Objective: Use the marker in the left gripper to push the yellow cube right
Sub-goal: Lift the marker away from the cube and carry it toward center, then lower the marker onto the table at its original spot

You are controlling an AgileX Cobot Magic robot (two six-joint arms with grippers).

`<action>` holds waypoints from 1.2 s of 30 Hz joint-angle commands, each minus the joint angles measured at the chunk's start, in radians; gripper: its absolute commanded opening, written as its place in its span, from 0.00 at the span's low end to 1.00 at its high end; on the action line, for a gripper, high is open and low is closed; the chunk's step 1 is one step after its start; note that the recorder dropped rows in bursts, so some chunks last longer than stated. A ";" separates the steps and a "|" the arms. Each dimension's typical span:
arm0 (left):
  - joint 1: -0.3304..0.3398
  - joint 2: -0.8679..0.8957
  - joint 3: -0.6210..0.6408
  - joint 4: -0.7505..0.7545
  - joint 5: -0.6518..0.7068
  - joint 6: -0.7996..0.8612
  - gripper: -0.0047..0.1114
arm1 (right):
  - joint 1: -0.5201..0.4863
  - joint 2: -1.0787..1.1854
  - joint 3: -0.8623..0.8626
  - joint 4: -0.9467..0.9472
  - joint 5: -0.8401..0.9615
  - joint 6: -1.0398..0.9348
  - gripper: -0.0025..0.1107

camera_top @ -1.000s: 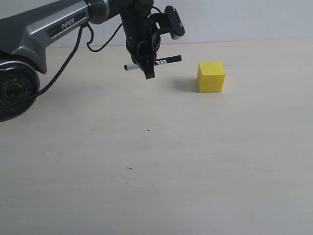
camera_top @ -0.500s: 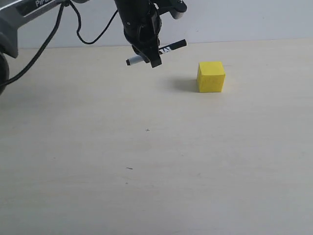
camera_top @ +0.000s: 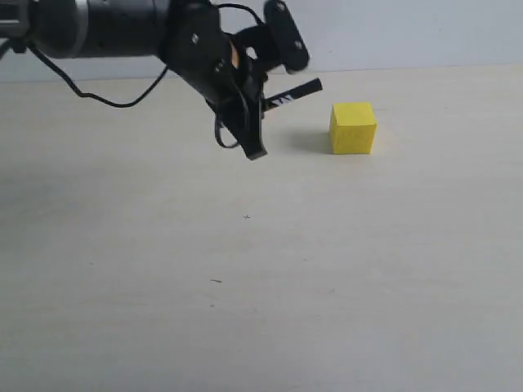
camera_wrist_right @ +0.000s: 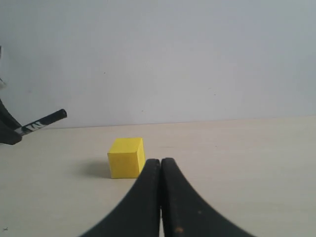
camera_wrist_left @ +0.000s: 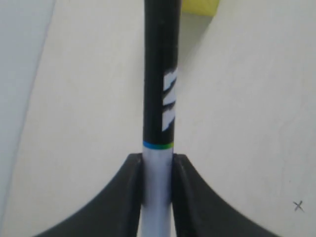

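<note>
**Left arm.** The left gripper (camera_top: 252,143) is found above the table (camera_top: 245,286), left of centre in the exterior view. Its fingers are clamped on the marker (camera_top: 294,91). In the left wrist view the two black fingers (camera_wrist_left: 132,197) are seen pressed against the white lower barrel, with the black cap end projecting forward.

**Marker.** The marker is held tilted, its cap end raised and directed rightward toward the yellow cube (camera_top: 352,128). The cap tip is near the cube's left side but apart from it. In the right wrist view the tip is seen above the level of the cube's top. No contact is observed.

**Cube.** The yellow cube is resting flat on the table, right of centre and toward the back wall. Open table is noted on its right.

**Right arm.** The right gripper (camera_wrist_right: 160,162) is observed with its fingers pressed together on nothing, above the table and well away from the cube.

**Step in hand.** The approach is judged to be under way; the push has not begun.

**Next move.** The marker would need to be lowered until the cap end is level with the cube's left face. It should then be driven steadily rightward, with contact kept central so that the cube is not turned.
</note>
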 commanded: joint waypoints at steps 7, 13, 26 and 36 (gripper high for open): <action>-0.191 0.119 0.013 1.190 0.336 -1.006 0.04 | -0.001 -0.005 0.004 0.000 -0.005 -0.003 0.02; -0.205 0.225 -0.101 1.179 0.354 -0.916 0.04 | -0.001 -0.005 0.004 0.000 -0.005 -0.001 0.02; -0.158 0.337 -0.335 0.762 0.330 -0.622 0.04 | -0.001 -0.005 0.004 0.000 -0.005 -0.001 0.02; -0.082 0.169 -0.339 0.303 0.394 -0.597 0.04 | -0.001 -0.005 0.004 0.000 -0.005 -0.001 0.02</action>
